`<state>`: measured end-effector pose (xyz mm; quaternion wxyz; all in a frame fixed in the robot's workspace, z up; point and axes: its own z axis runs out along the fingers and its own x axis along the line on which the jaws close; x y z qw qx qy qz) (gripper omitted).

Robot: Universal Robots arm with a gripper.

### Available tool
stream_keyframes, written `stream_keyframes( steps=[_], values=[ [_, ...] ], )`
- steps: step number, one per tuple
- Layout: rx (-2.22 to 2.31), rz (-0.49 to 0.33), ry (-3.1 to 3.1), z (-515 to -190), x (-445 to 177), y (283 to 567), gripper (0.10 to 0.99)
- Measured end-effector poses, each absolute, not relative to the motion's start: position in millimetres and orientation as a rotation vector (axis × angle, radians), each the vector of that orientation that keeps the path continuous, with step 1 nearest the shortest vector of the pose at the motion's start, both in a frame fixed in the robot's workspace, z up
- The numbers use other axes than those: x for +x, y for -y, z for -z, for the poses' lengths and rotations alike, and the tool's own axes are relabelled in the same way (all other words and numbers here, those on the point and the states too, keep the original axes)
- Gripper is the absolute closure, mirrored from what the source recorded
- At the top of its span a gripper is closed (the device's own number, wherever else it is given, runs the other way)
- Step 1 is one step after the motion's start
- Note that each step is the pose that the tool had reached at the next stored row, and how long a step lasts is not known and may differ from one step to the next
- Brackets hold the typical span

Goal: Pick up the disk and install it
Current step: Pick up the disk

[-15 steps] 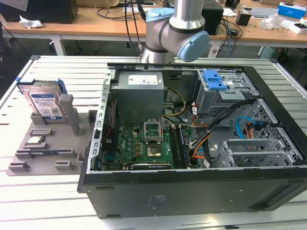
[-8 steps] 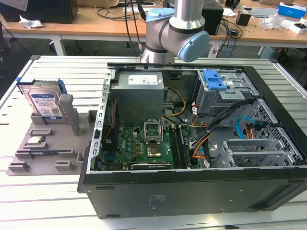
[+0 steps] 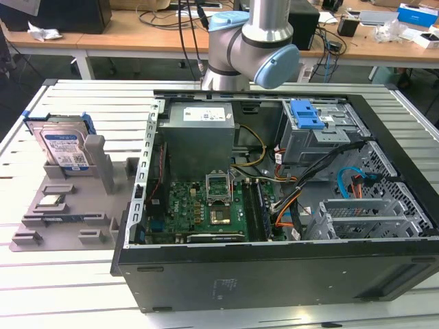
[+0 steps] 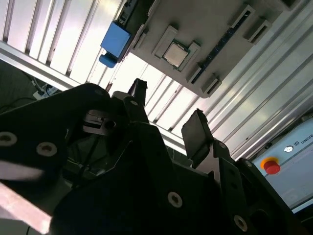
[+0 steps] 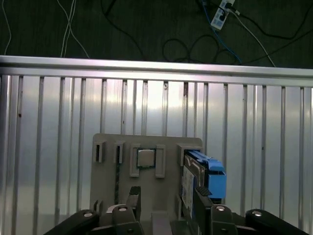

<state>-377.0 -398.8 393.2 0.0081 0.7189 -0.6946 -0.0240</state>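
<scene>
**Operator:** What is the gripper condition?

**Technician:** The gripper (image 5: 167, 193) is open. Its fingers (image 4: 198, 132) stand apart with nothing between them, and the grey fixture plate (image 5: 146, 143) lies beyond them.

**Operator:** Where is the disk?

**Technician:** The disk (image 3: 64, 149) stands on edge in a slot at the fixture plate's rear corner, toward the exterior view's left. The processor chip (image 3: 53, 201) lies flat in a separate recess. The open computer case (image 3: 274, 274) sits beside the plate on the slatted worktop (image 3: 103, 103).

The hand (image 5: 167, 197) partly hides the disk (image 5: 209, 172) in the first wrist view.
</scene>
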Motion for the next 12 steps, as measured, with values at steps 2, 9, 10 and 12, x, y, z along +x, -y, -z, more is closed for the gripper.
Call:
stream_keyframes(
  steps=[2,9,10,12],
  values=[
    [2.247,0.075,2.171,-393,-377,399,0.486],
    [2.247,0.075,2.171,-393,-377,388,0.486],
    [2.247,0.075,2.171,-393,-377,387,0.486],
    [2.247,0.075,2.171,-393,-377,385,0.486]
  ],
)
